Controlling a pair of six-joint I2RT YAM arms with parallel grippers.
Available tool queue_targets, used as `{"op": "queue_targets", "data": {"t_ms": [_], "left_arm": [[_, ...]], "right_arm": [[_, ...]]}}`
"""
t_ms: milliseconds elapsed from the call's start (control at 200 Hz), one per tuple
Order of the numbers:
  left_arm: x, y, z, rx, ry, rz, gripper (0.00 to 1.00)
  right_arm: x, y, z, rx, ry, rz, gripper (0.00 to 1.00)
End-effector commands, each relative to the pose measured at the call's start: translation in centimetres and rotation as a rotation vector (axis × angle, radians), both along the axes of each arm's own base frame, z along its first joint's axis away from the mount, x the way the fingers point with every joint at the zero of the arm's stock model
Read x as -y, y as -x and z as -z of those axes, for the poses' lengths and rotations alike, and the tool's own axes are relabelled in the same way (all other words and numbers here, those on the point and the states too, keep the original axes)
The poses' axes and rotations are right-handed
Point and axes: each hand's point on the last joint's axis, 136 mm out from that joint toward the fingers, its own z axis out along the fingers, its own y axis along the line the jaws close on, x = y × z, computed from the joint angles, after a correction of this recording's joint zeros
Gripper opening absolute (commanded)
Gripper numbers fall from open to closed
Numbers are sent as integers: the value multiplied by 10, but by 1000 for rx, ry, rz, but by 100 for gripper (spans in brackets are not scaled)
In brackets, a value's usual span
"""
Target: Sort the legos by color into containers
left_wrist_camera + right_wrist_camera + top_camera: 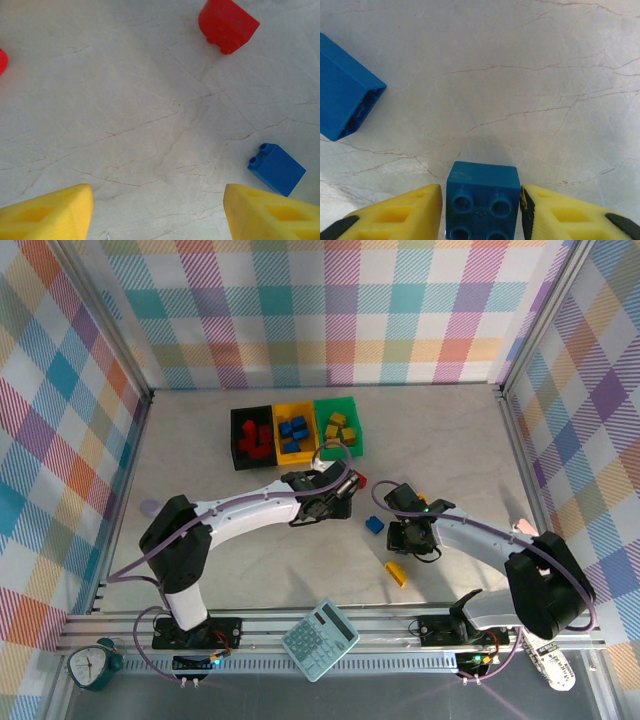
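The right claw brackets a blue lego on the desk, whether gripping I cannot tell, and an off-centre squeeze could twist it loose; the left claw hangs open, empty.

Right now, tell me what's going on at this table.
Bricks are being sorted by color. The right gripper is closing on a blue brick on the table. The left gripper hangs open, empty, over bare table near a red brick. Reds sit in the black bin, blues in the yellow bin, yellows in the green bin.
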Motion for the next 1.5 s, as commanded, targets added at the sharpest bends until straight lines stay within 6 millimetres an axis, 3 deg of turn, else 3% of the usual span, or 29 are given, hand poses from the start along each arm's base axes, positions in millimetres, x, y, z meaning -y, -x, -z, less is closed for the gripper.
{"op": "queue_targets", "data": {"t_ms": [0,240,335,430,635,770,870,1075,1360,1445,1495], "left_arm": [[-19,3,-12,32,-13,-19,69],[-49,4,-18,52,-28,-69,70],[-68,4,-22,56,-42,-98,70],[-93,5,-28,70,-71,-138,71],[-144,10,-47,104,-99,-203,72],[-172,13,-39,70,-86,-252,71],[-180,14,-32,47,-42,-276,72],[-180,13,-27,26,10,-288,71],[-186,15,-26,20,1,-296,71],[-185,14,-27,22,5,-291,71],[-183,13,-26,19,8,-283,71]], "right_arm": [[1,2,0,-12,15,-1,40],[-4,-2,-4,3,-2,-24,30],[-12,-15,-19,47,-20,-53,29],[-30,-40,-44,121,-50,-104,28],[-96,-106,-109,295,-192,-259,28],[-144,-146,-141,386,-263,-371,27],[-172,-174,-157,440,-289,-433,27],[-228,-226,-164,491,-355,-519,27],[-269,-287,-151,527,-349,-525,30],[-276,-302,-138,517,-328,-520,41],[-281,-309,-140,521,-325,-524,47]]}}
